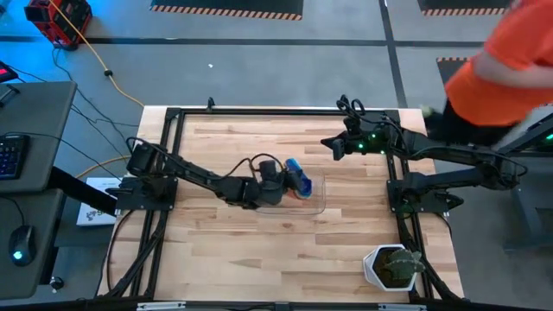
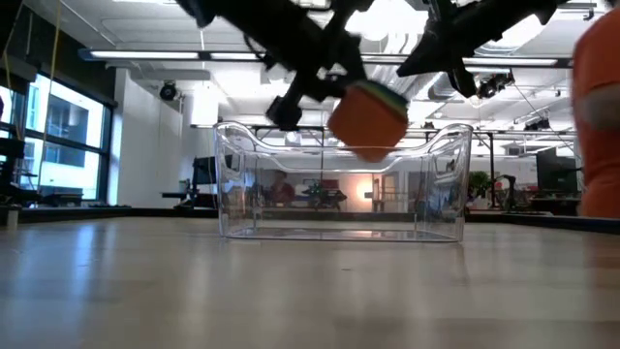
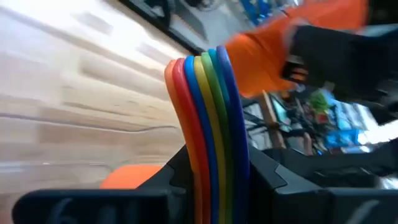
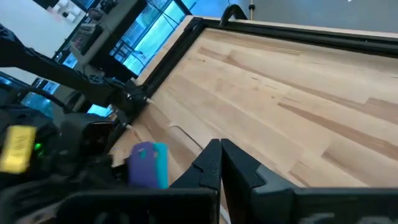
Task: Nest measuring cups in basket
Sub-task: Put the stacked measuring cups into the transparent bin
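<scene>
Several measuring cups (image 1: 299,181) are nested into one stack, and its orange underside (image 2: 368,116) hangs at about rim height of the clear basket (image 2: 252,194). The basket stands on the table's middle. My left gripper (image 1: 278,183) reaches in from the table's left and is shut on the stack's handles. The handles show edge-on in the left wrist view as red, blue, yellow, green and dark blue bands. My right gripper (image 1: 330,145) is shut on nothing and waits in the air toward the far right, away from the basket. My left gripper pinches the stacked handles (image 3: 208,143) between its two fingers (image 3: 177,171), one finger on each outer face of the stack. The fingers come nearly level from the table's left, slanting slightly down. The nested cups are lifted clear of the table, over the basket, with the orange cup body (image 3: 130,177) lowest.
A white pot with a green plant (image 1: 393,266) stands at the near right corner. A person in an orange top (image 1: 501,69) is beyond the table's far right. Bare wood lies on the table's left and near sides.
</scene>
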Available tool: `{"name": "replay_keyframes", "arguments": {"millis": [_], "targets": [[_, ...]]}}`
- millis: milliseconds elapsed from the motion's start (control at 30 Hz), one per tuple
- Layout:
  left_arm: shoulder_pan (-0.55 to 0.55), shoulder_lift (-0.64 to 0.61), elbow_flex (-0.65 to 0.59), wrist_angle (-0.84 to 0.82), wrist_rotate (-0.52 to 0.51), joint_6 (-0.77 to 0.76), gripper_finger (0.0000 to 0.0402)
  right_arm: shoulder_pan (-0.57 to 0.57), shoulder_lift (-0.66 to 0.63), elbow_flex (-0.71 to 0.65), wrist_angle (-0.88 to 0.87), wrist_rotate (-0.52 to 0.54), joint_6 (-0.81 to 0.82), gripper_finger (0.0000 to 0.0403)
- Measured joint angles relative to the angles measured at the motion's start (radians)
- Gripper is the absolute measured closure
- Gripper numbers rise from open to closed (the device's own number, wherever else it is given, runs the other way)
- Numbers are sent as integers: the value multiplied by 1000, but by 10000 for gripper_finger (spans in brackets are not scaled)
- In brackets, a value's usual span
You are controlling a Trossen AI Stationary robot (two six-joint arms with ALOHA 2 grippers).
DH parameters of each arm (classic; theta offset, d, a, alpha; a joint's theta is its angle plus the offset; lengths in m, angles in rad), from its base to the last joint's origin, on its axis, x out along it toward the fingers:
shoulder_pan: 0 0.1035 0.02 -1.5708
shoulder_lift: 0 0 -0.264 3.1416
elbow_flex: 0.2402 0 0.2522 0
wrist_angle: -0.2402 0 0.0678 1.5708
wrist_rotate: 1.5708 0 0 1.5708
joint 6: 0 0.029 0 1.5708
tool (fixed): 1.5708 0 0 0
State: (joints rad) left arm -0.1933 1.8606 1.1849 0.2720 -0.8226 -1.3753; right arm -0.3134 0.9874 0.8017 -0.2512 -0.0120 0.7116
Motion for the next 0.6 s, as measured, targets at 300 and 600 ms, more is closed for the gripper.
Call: {"name": "replay_keyframes", "arguments": {"millis": [300, 600], "targets": [[7, 0, -66, 23, 4, -76, 331, 0, 0, 0, 0, 27, 19, 402], [1, 76, -60, 94, 17, -60, 331, 0, 0, 0, 0, 62, 32, 402]]}}
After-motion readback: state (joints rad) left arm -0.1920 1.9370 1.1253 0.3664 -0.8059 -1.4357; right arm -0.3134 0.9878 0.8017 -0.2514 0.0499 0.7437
